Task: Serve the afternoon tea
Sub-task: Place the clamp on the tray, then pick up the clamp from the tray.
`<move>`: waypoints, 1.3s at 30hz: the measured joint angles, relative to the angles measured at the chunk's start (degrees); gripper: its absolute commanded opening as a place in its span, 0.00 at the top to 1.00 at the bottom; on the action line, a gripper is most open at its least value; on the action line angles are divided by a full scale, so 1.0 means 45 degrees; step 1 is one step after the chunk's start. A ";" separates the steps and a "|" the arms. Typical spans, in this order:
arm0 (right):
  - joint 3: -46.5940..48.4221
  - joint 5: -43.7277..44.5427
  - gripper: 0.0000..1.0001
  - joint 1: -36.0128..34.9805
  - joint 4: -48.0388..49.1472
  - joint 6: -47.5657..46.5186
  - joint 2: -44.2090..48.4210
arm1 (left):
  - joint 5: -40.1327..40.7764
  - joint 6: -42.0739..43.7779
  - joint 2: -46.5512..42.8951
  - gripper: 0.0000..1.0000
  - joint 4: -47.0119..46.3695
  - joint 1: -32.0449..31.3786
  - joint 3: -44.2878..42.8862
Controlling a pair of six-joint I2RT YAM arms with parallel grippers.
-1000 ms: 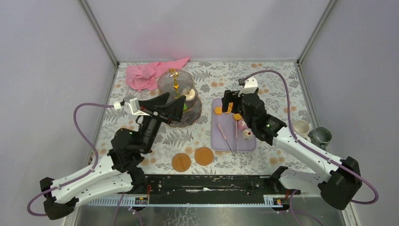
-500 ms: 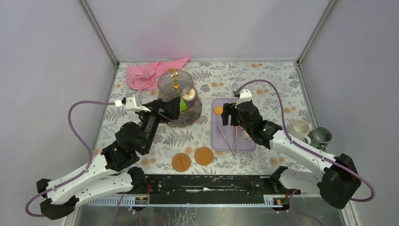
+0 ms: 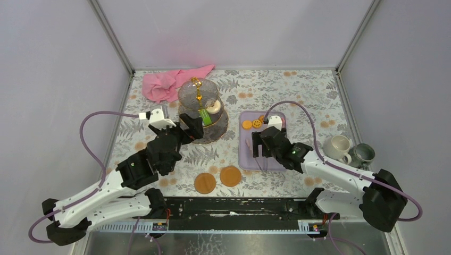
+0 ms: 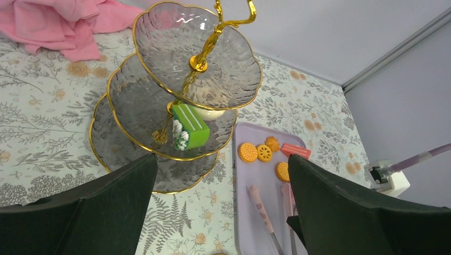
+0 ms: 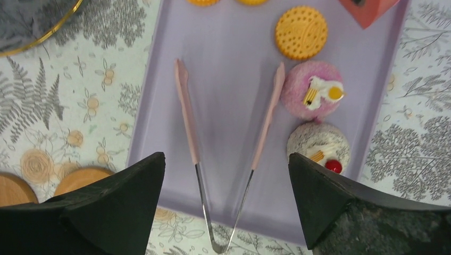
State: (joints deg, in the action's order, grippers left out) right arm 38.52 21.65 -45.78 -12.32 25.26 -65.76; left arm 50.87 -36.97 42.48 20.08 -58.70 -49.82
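The three-tier glass stand [image 3: 201, 114] [image 4: 181, 95] has a green cake [image 3: 204, 117] [image 4: 189, 126] on its middle tier. My left gripper [image 3: 183, 133] [image 4: 222, 159] hangs open just in front of the stand, holding nothing. Over the near end of the lilac tray [image 3: 245, 143] [image 5: 228, 69], my right gripper [image 3: 259, 144] [image 5: 226, 156] is open and empty above the pink tongs [image 5: 186, 111]. Beside the tongs lie a pink cupcake [image 5: 311, 90], a white cupcake [image 5: 319, 146] and an orange biscuit [image 5: 301, 32]. A cream mug [image 3: 338, 146] and a grey-green mug [image 3: 364, 153] stand at the right.
A pink cloth [image 3: 169, 82] lies crumpled at the back left behind the stand. Two round wooden coasters [image 3: 205, 183] [image 3: 231, 176] sit near the front edge, between the arms. More biscuits [image 3: 257, 123] lie at the tray's far end.
Both arms have drawn back toward the near edge. The left gripper came away from the stand; the right gripper slid from the tray's far end to its near end, uncovering the biscuits.
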 measured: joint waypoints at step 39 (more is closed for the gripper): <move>-0.0539 -0.0398 0.17 -0.0661 0.0228 0.0942 -0.3157 | 0.0476 -0.1141 -0.0865 0.00 0.0879 0.0068 0.0005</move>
State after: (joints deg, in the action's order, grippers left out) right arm 36.10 19.86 -48.75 -11.29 29.50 -79.96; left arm 53.01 -42.11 38.59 24.03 -58.39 -49.80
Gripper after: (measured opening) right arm 0.863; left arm 0.997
